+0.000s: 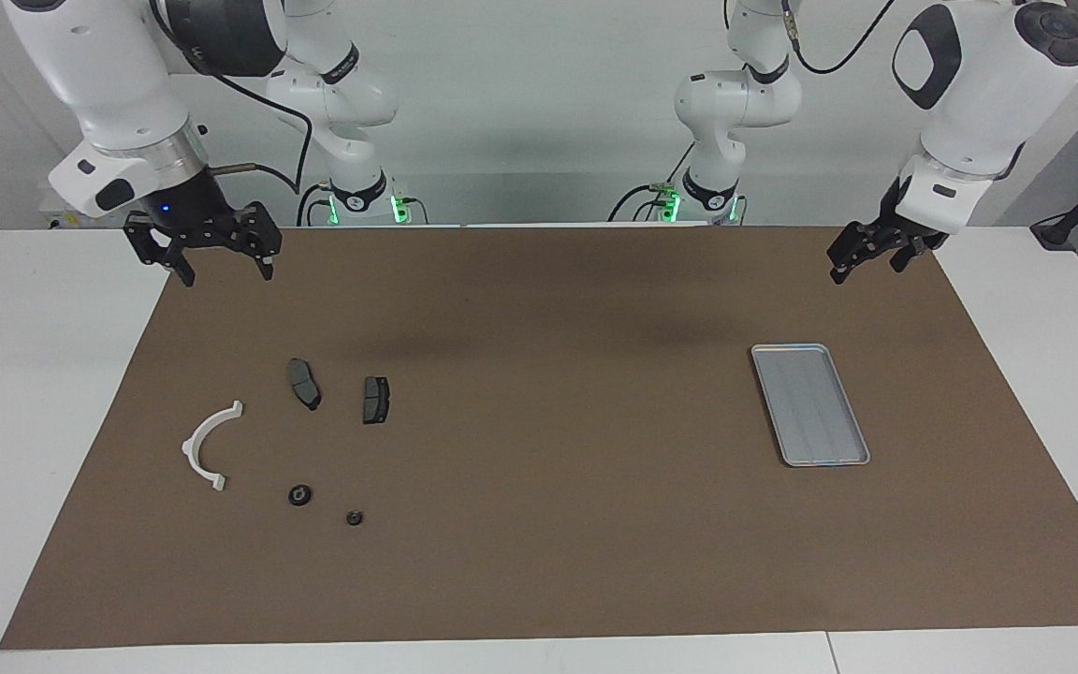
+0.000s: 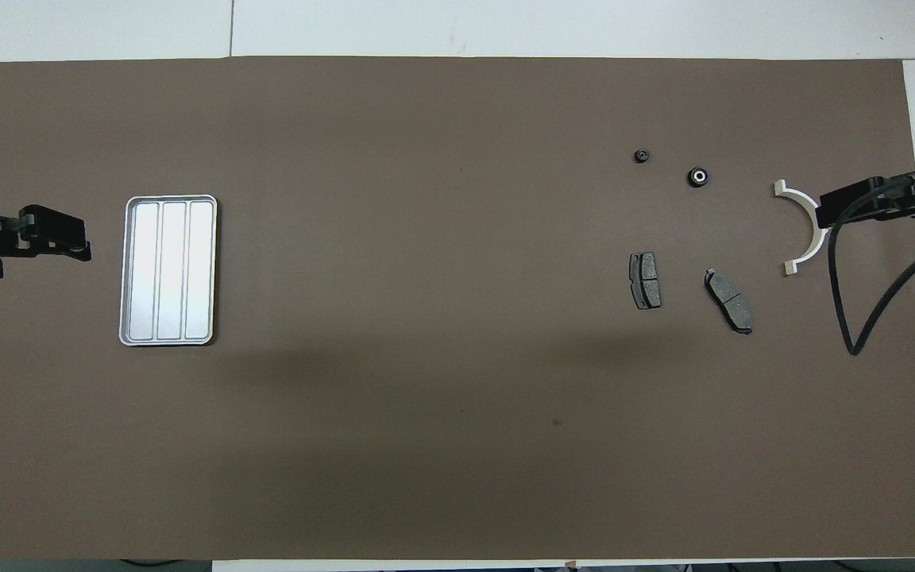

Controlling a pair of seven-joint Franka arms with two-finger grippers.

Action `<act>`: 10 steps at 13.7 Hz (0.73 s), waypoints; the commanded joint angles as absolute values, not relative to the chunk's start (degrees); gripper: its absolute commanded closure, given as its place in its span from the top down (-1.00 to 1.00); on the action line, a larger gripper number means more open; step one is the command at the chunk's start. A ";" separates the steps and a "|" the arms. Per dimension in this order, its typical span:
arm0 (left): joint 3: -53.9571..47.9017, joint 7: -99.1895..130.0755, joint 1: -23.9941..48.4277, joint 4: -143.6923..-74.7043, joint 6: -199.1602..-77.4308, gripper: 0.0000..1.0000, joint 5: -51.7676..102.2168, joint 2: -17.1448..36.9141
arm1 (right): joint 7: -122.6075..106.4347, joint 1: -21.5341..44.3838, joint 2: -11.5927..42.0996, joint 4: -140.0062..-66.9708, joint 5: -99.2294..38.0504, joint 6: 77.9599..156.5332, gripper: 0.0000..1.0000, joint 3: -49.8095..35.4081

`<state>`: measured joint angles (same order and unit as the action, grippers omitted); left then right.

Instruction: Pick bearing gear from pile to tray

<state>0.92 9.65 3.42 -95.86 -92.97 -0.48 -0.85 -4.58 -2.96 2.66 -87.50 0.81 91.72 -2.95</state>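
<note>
Parts of the pile lie loose on the brown mat (image 1: 539, 524) that covers the worktop (image 1: 43, 374), toward the right arm's end. A white semicircular bracket (image 1: 205, 446) sits closest to that end. Two dark grey brake pads (image 1: 304, 383) (image 1: 375, 399) lie side by side but apart, nearer to the robots than the rest. Two small black round pieces rest farther from the robots: the larger round piece (image 1: 300, 495), with a pale centre in the overhead view, and the smaller round piece (image 1: 354, 517) just beside it, not touching.

The tray (image 1: 810, 404), flat, silver-grey and ribbed, lies toward the left arm's end, well apart from the pile, with nothing in it.

The right pincer (image 1: 225, 267) hangs in the air over the mat at the right arm's end, its fingers spread wide and holding nothing. The left pincer (image 1: 866, 265) hangs over the mat at the left arm's end, above and clear of the tray; its fingers stand apart and grip nothing.
</note>
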 commanded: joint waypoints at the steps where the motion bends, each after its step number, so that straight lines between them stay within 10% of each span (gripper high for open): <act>1: 0.35 8.88 2.72 -94.66 -91.76 1.00 0.09 -0.62 | -3.95 -3.69 1.50 -88.68 0.53 92.38 1.00 -3.51; 10: 0.35 8.88 2.72 -94.75 -92.02 1.00 0.09 -0.62 | -6.51 -3.25 0.88 -89.21 1.05 91.41 1.00 -3.52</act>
